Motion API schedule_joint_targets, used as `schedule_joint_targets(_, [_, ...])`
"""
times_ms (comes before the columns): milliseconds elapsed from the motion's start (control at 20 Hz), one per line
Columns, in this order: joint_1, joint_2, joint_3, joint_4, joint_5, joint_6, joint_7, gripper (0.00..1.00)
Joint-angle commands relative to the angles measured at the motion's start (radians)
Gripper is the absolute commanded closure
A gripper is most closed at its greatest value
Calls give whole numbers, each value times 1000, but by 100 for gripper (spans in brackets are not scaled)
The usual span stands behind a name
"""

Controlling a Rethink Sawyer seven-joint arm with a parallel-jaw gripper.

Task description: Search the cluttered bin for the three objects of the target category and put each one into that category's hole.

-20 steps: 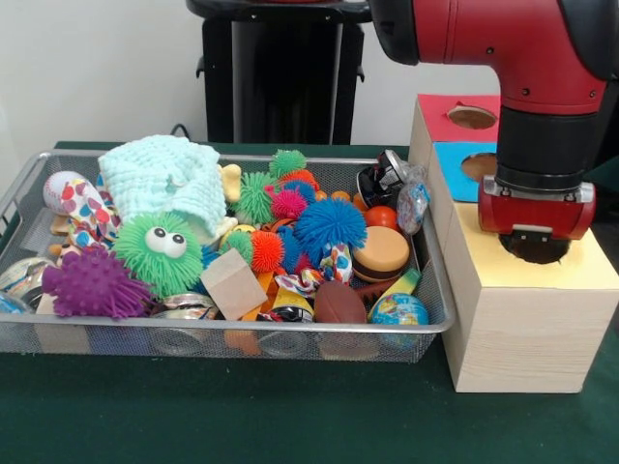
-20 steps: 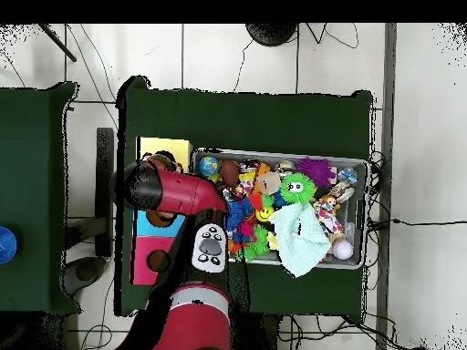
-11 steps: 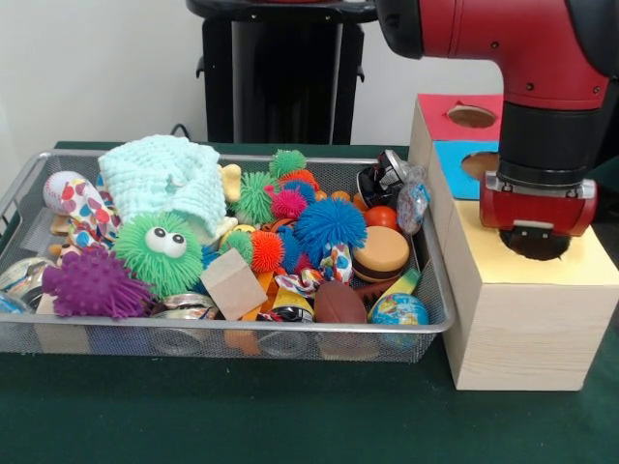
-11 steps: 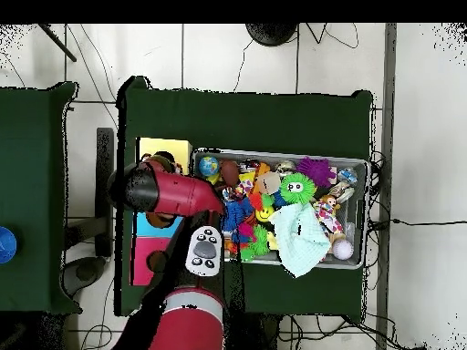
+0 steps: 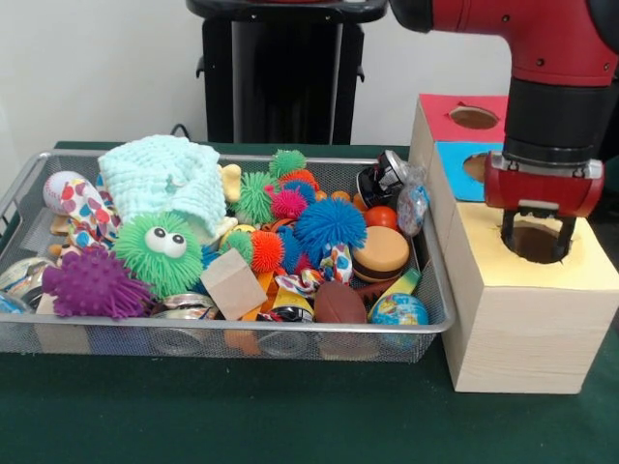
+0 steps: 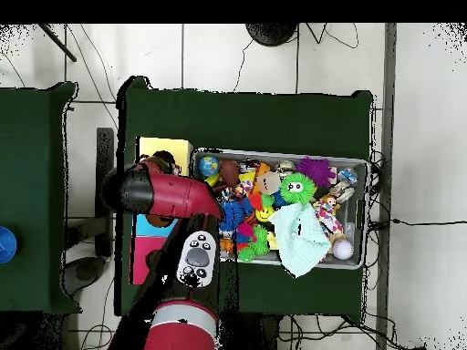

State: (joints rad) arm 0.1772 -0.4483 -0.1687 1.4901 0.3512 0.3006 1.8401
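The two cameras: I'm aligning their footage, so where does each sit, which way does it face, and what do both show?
Front view: across the table, facing the robot; sees the mesh bin of toys, the wooden box, the red arm and its open hand above the yellow hole.
Overhead view: above, looking straight down; shows the arm reaching over the box.
Shared: bin, box, arm, green googly-eyed ball.

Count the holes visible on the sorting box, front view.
3. Red-panel hole at the far end, blue-panel hole in the middle, partly hidden by the arm, yellow-panel hole nearest, under the end effector.
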Motion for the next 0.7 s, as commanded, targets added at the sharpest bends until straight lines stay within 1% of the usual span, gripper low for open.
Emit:
schedule_joint_targets(50, [-8,-42,27,121,-9,212,164,0])
schedule_joint_targets(200, [-6,-35,22,123,-14,182,166,0])
schedule_joint_targets(250, [-5,-32,18,118,-30,170,148,0])
schedule_joint_targets(300, [-7,-29,19,113,-38,208,136,100])
schedule_joint_targets(450, [-4,-25,11,104,-53,218,122,100])
schedule_joint_targets(700, [-3,-23,7,92,-54,240,122,100])
